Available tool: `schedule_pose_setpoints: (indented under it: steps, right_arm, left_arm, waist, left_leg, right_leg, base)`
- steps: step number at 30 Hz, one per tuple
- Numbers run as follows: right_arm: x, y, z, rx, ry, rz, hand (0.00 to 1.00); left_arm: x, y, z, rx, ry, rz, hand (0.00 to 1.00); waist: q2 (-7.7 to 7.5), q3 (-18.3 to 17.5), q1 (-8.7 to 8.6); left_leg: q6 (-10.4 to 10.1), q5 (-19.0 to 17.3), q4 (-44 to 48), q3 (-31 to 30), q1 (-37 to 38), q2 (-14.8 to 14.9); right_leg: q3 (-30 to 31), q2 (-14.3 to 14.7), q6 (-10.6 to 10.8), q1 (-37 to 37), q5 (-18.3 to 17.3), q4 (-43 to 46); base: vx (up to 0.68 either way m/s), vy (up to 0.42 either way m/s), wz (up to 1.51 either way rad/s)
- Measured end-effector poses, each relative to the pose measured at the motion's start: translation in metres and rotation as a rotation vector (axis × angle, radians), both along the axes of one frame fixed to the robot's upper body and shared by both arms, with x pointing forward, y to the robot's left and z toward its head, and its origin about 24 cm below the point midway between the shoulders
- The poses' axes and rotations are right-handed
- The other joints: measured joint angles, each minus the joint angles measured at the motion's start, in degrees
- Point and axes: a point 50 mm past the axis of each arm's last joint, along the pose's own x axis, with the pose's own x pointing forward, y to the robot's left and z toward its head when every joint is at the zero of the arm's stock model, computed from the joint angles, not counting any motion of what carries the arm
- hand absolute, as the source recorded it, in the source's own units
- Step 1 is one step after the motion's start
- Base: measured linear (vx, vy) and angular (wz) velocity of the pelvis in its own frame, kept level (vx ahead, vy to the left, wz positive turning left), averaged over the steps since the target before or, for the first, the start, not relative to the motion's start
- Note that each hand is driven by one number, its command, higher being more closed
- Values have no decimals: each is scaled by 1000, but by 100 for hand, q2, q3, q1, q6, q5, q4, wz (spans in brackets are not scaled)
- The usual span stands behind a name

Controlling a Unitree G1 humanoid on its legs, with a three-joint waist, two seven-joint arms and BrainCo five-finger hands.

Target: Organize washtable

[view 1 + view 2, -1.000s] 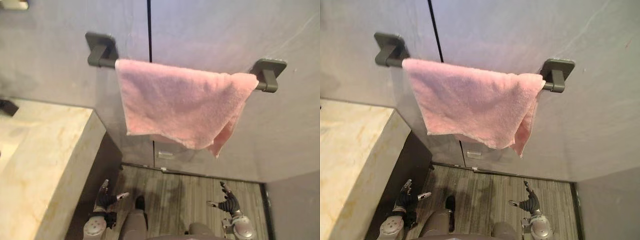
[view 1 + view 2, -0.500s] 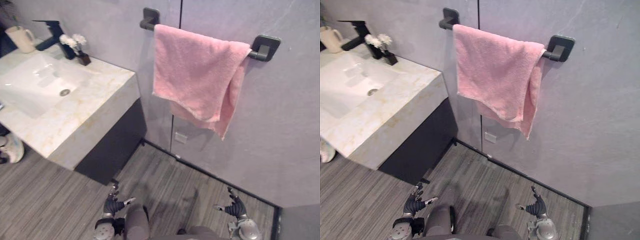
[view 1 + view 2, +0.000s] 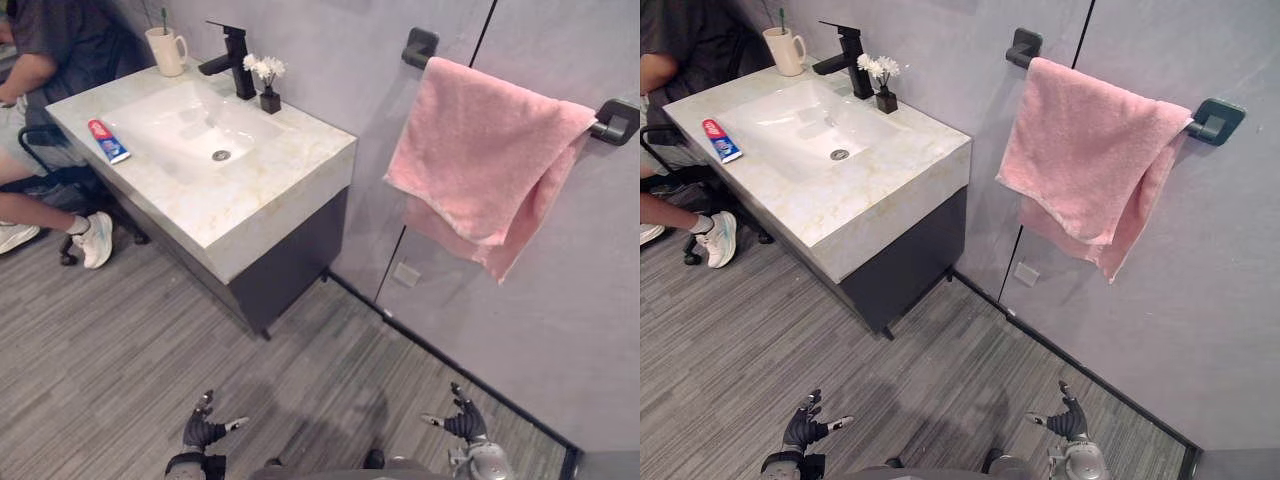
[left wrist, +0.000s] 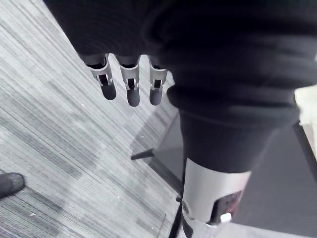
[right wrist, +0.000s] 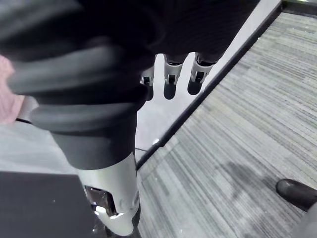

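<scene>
The left hand (image 3: 205, 430) sits at the lower edge of the frame, left of centre, fingers (image 4: 130, 88) straight and spread, released and holding nothing. The right hand (image 3: 462, 422) shows at the lower right, likewise released, its fingers (image 5: 169, 85) straight over the floor (image 3: 120, 340). Both hang well apart from the washtable (image 3: 275, 175), which fills the upper left of the frame.

A white basin (image 3: 165, 125) is sunk into its pale stone top. A red and blue tube (image 3: 108, 141) lies flat on the top at the basin's left rim. At the back, toward the top of the frame, a cream mug (image 3: 167, 50) stands upright, a black tap (image 3: 232, 60) just right of it, and white flowers (image 3: 266, 82) in a small dark vase beside the tap.

In the upper right a pink towel (image 3: 480, 165) hangs folded over a dark rail (image 3: 617, 120) on the grey wall. A seated person (image 3: 45, 70) is at the upper left edge, beside the washtable.
</scene>
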Motion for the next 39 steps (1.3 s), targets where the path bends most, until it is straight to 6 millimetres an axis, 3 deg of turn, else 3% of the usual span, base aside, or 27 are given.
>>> schedule_pose_setpoints:
  steps: [1,3,4,6,7,8,9,10,11,12,15,18,19,20,21,22,25,26,29,31,33,34,35,36,37,38,39]
  right_arm:
    - [-2,1,-1,2,8,11,0]
    - [-2,4,-1,7,10,23,0]
    - [-1,5,-1,8,9,24,0]
    - [0,3,-1,5,3,15,0]
    - [-1,3,-1,6,4,10,0]
    - [-1,0,-2,-5,13,1,0]
    - [5,-4,0,-23,1,3,0]
    - [8,-6,1,-28,-4,6,0]
    - [16,-5,3,-32,-20,9,0]
    - [21,-2,4,-25,-32,12,0]
    - [51,33,11,35,-107,78,0]
    - [62,47,15,50,-133,137,0]
    - [62,48,17,43,-141,159,0]
    - [62,48,20,39,-153,164,0]
    - [57,48,20,42,-156,173,0]
    - [55,51,20,48,-153,187,0]
    - [46,56,15,56,-126,214,0]
    - [45,57,15,56,-123,222,0]
    - [42,57,14,58,-114,233,0]
    - [40,57,13,64,-106,240,0]
    - [33,54,14,72,-112,227,0]
    - [32,54,15,72,-118,226,0]
    - [27,54,14,74,-110,222,0]
    - [26,52,14,70,-107,221,0]
    - [27,50,16,61,-115,222,0]
    - [29,49,18,57,-129,221,0]
    - [31,49,21,57,-145,220,0]
  left_arm:
    - [2,2,1,2,-11,13,0]
    - [6,4,3,-3,-36,55,0]
    - [9,4,4,-2,-48,62,0]
    - [12,3,6,-25,-76,106,0]
    - [12,2,5,-31,-80,124,0]
    - [10,0,4,-48,-84,163,0]
    - [2,-2,1,-59,-70,190,0]
    - [-1,-2,0,-61,-63,197,0]
    - [-9,0,-1,-55,-41,211,0]
    - [-11,3,-1,-45,-40,221,0]
    - [-22,21,-1,-10,-5,265,0]
    - [-32,15,-6,-33,25,287,0]
    - [-39,11,-8,-42,39,293,0]
    - [-39,10,-8,-43,39,291,0]
    - [-33,15,-5,-28,19,279,0]
    - [-27,18,-3,-19,4,270,0]
    - [-19,19,-1,-5,-7,239,0]
    - [-17,17,-1,-5,-6,224,0]
    - [-6,7,-2,-24,-13,171,0]
    - [2,2,-2,-40,-27,138,0]
    - [7,-3,-2,-49,-35,114,0]
    - [5,-3,-2,-48,-31,112,0]
    - [3,-3,-2,-44,-26,110,0]
    - [3,-5,-3,-51,-23,113,0]
    - [3,-10,-4,-65,-27,116,0]
    - [2,-15,-5,-76,-26,114,0]
    - [0,-20,-6,-89,-27,121,0]
  waist:
    - [-62,-21,-1]
    - [15,22,22]
    - [-59,24,56]
    - [-62,81,62]
    - [-111,125,44]
    - [10,173,48]
    - [-7,224,60]
    - [19,222,70]
    - [40,245,39]
    - [26,268,56]
    - [-354,437,249]
    - [-349,490,405]
    - [-294,504,384]
    - [-256,519,338]
    - [-159,568,173]
    - [-135,648,110]
    - [-255,820,82]
    - [-255,819,73]
    - [-198,846,-3]
    - [-198,835,-89]
    - [-214,771,-212]
    - [-208,715,-263]
    - [-276,619,-332]
    - [-259,593,-339]
    - [-100,548,-314]
    - [20,557,-299]
    - [120,570,-259]
  left_leg:
    - [22,65,-22,-196,-126,-73]
    - [104,302,-166,-571,-359,-184]
    - [174,369,-242,-630,-448,-211]
    - [685,235,-381,329,-709,-146]
    - [703,232,-394,702,-726,-95]
    - [763,277,-364,1575,-742,52]
    - [905,430,-261,2423,-752,145]
    - [891,539,-234,2642,-739,159]
    - [624,814,-129,2708,-740,80]
    - [657,791,-128,2570,-731,-10]
    - [764,451,268,2207,-857,-254]
    - [804,-261,1095,2000,-1055,-302]
    - [838,-533,1259,1769,-1055,-433]
    - [877,-576,1255,1600,-1046,-503]
    - [960,-669,1249,1232,-1032,-531]
    - [1018,-705,1242,966,-1009,-574]
    - [1084,-914,1200,674,-481,-755]
    - [1076,-984,1220,626,-399,-755]
    - [913,-1165,1211,446,-80,-679]
    - [744,-1258,1054,372,183,-652]
    - [411,-1448,909,316,576,-591]
    - [279,-1524,952,312,642,-541]
    - [126,-1602,1348,305,673,-482]
    - [-26,-1646,1921,373,588,-294]
    - [-155,-1597,2617,440,393,-33]
    - [-307,-1350,3390,530,194,232]
    - [-195,-792,4376,661,-92,548]
  right_leg:
    - [-239,-43,13,7,-17,2]
    - [-740,-138,45,1,-60,12]
    - [-948,-188,83,6,-87,31]
    - [-1845,-466,144,110,-96,66]
    - [-2062,-578,182,152,-51,110]
    - [-2464,-736,200,258,-63,262]
    - [-2774,-896,292,341,-124,453]
    - [-2836,-957,314,373,-133,516]
    - [-3021,-1087,337,556,-144,582]
    - [-3030,-1163,327,624,-134,603]
    - [-2887,-1394,391,873,-95,597]
    - [-2745,-1714,509,993,-21,1063]
    - [-2141,-2202,239,712,83,2236]
    - [-1595,-2324,-210,425,240,2777]
    - [-183,-2063,-231,-156,36,3604]
    - [669,-1618,17,-536,-502,4024]
    - [1275,-982,-61,-1333,-1397,4226]
    - [1237,-868,-26,-1476,-1431,4018]
    - [967,-479,85,-1973,-1350,2812]
    - [822,-344,46,-2126,-855,1757]
    - [831,-263,-206,-2305,-307,1362]
    - [796,-259,-265,-2316,-269,1450]
    - [775,-230,-512,-2305,102,1651]
    - [813,-153,-608,-2236,168,1878]
    - [794,19,-680,-2102,4,1949]
    - [831,199,-784,-1935,-179,1960]
    - [999,402,-895,-1665,-364,1925]
  base:
    - [-132,44,91]
    - [-85,13,121]
    - [-67,33,166]
    - [-7,69,204]
    - [103,164,212]
    - [143,251,189]
    - [156,248,169]
    - [194,231,159]
    - [204,203,121]
    - [185,178,124]
    - [157,137,77]
    - [110,160,32]
    - [151,280,67]
    - [196,252,117]
    - [173,112,134]
    - [186,68,131]
    - [291,75,82]
    - [311,50,37]
    - [373,-22,32]
    - [376,-70,25]
    - [479,-143,32]
    - [538,-215,52]
    - [558,-281,36]
    - [594,-265,10]
    - [619,-243,-34]
    - [662,-205,-75]
    - [643,-210,-93]
